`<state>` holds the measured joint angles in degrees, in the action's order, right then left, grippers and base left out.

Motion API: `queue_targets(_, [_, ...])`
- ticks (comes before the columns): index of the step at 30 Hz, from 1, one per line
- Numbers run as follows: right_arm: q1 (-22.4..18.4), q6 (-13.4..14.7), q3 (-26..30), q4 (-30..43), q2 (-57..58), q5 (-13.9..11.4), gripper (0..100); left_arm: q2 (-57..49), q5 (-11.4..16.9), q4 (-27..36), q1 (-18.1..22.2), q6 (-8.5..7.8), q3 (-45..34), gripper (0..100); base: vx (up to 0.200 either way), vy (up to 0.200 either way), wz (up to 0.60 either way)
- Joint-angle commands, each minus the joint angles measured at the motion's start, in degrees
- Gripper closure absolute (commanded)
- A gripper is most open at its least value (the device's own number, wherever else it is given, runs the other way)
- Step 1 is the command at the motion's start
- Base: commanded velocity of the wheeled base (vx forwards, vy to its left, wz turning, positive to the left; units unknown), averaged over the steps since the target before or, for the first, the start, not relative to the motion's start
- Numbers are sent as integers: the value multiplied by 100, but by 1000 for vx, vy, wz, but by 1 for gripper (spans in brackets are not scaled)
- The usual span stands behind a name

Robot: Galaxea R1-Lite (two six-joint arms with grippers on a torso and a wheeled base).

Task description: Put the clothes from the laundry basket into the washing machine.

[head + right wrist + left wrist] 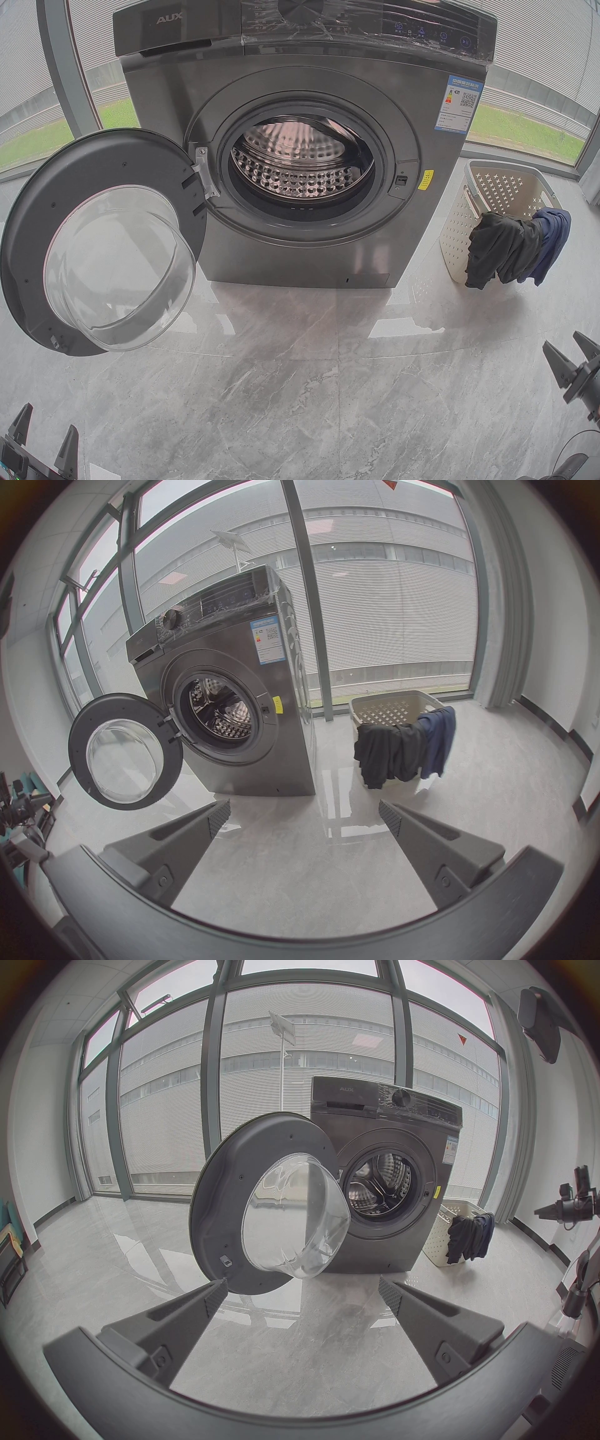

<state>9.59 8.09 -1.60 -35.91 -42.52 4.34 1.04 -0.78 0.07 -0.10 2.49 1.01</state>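
Observation:
The grey washing machine stands ahead with its round door swung wide to the left and the steel drum bare inside. To its right sits the beige laundry basket, with a black garment and a blue garment draped over its front rim. My left gripper is open low at the left, well short of the door. Low at the right, my right gripper is open and holds nothing, short of the basket. The basket and machine lie beyond the right fingers.
Glossy grey marble floor spreads between me and the machine. Tall windows run behind. The open door juts into the left half of the floor space. A curtain hangs past the basket.

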Motion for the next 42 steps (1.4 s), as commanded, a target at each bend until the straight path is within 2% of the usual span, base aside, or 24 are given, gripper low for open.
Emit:
queue_targets(1, [-555, -168, 160, 1728, 2529, -496, 0, -77, -1, 1, 1, 6, -101, 0, 0, 0, 0])
queue_targets(3, [-599, -133, 160, 2387, 3022, -610, 0, -77, -1, -7, 1, 6, -101, 0, 0, 0, 0])
queue_targets(6, [-766, -185, 160, 2888, 3531, -645, 0, -77, -1, 1, 1, 6, -101, 0, 0, 0, 0])
queue_targets(9, [-845, -203, 160, 3117, 3777, -680, 0, -77, -1, -7, 1, -3, -101, 0, 0, 0, 0])
queue_targets(11, [-880, -124, 133, 3336, 4076, -900, 0, -77, -1, -7, 1, -3, -92, 0, 0, 0, 0])
queue_targets(13, [-907, -62, 160, 3301, 4164, -891, 0, -77, -1, -7, 1, -3, -101, 0, 0, 0, 0])
queue_targets(15, [-915, -62, 160, 3266, 4235, -812, 0, -77, -1, -7, 1, -3, -101, 0, 0, 0, 0])
queue_targets(17, [-915, -124, 160, 3275, 4235, -583, 0, -77, -1, 1, 1, 6, -101, 0, 0, 0, 0])
queue_targets(22, [-924, -247, 160, 3319, 4235, -504, 0, -77, -1, 1, 1, 15, -101, 0, 0, 0, 0])
queue_targets(25, [-907, -238, 151, 3319, 4235, -188, 0, -77, -1, 1, 1, 15, -92, 0, 0, 0, 0])
queue_targets(28, [-915, -300, 160, 3310, 4235, -3, 0, -77, -1, 1, 1, 15, -92, 0, 0, 0, 0])
queue_targets(29, [-915, -326, 160, 3310, 4235, -12, 0, -77, -1, 1, 1, 15, -101, 0, 0, 0, 0])
queue_targets(30, [-915, -563, 160, 3416, 4226, -91, 0, -77, -1, 1, 1, 15, -92, 0, 0, 0, 0])
queue_targets(31, [-924, -651, 160, 3460, 4226, -126, 0, -77, -1, 1, 1, 15, -101, 0, 0, 0, 0])
queue_targets(33, [-924, -722, 133, 3556, 4226, -214, 0, -77, -1, 1, 1, 6, -92, 0, 0, 0, 0])
queue_targets(34, [-924, -774, 142, 3627, 4217, -364, 0, -77, -1, 1, 1, 6, -92, 0, 0, 0, 0])
queue_targets(39, [-880, -748, 116, 3697, 4226, -531, 0, -77, -1, 1, 1, 6, -92, 0, 0, 0, 0])
queue_targets(42, [-898, -827, 133, 3653, 4226, -548, 0, -77, -1, 1, 1, 15, -101, 0, 0, 0, 0])
